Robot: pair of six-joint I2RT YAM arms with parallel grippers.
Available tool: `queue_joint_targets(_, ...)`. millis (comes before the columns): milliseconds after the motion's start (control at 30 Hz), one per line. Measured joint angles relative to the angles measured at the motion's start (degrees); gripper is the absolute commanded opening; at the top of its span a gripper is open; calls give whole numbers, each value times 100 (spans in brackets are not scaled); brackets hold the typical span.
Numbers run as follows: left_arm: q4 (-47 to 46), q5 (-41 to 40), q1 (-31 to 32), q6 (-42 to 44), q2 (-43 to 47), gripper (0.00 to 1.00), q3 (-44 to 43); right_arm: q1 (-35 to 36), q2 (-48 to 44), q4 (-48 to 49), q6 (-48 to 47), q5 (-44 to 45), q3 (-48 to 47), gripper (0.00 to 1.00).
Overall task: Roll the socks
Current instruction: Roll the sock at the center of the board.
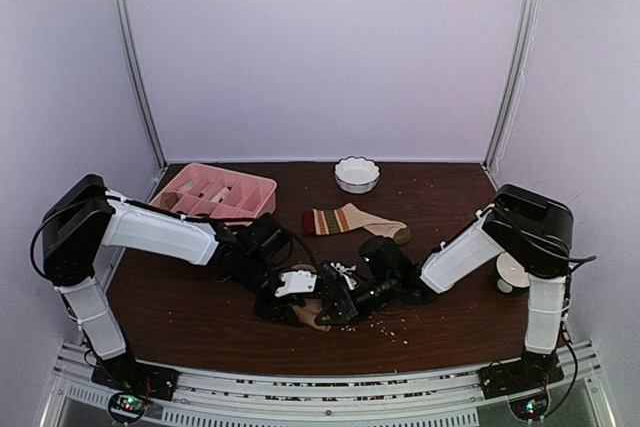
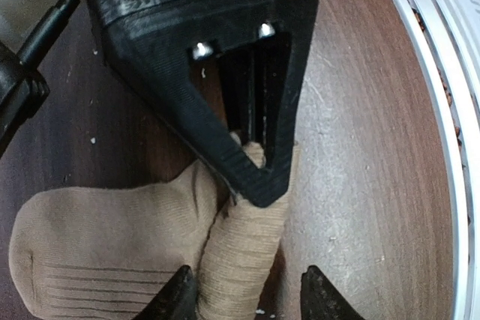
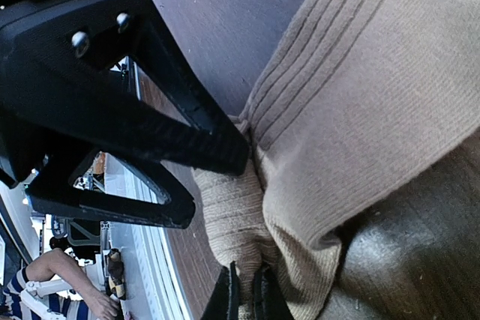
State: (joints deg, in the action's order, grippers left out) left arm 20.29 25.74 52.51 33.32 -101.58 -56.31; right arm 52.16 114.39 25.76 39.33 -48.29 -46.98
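Toward the front of the counter point(image 1: 200, 307), forward and right of the pink tray point(image 1: 215, 192), the tan sock point(image 2: 97, 237) lies with both arms meeting over it. The overhead view shows only a dark knot of arms there, with a scrap of tan beneath. The left wrist view shows one end of this sock wound into a tight roll. The left end effector point(image 2: 247, 301) stands half-wide around that roll: one of its fingers point(image 2: 176, 297) touches the knit, and the other stands just clear of it. The right wrist view looks along the ribbed cuff. In it the right end effector point(image 3: 244, 301) has its jaws drawn almost together, pinching the end of the roll. The left arm's black fingers cross the frame just beside it. The striped sock point(image 1: 350, 219) shows only from overhead. It lies flat just right of the tray, apart from both arms, with its red-green cuff turned toward the tray. The tray holds a small brown thing in its left end compartment and pale bits in other compartments, all too small to name. A white scalloped bowl point(image 1: 357, 174) sits right of the tray, nearer the back wall; what it holds I cannot tell. Far right of the tray, a white round thing point(image 1: 512, 272) is half hidden by the right arm. Pale crumbs point(image 1: 390, 325) dot the counter around the tan sock.
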Motion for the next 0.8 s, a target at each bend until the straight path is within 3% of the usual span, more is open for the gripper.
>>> queue_joint_targets(100,-92,-57,63,2,0,39,2,-2,0,0,22,-2,0,0)
queue_joint_targets(233,-146,-138,83,-4,0,0,2,-4,0,7,105,-2,0,0)
queue_joint_targets(433,-85,-155,83,68,-151,0,-138,-11,-57,28,197,50,20,2)
queue_joint_targets(733,46,216,-131,46,-450,0,-411,-2,-868,238,79,977,713,66)
queue_joint_targets(767,92,317,-195,42,-503,0,-461,15,-1038,251,-31,1165,852,94)
queue_joint_targets(800,157,444,-275,37,-570,0,-529,55,-1257,249,-221,1447,1021,100)
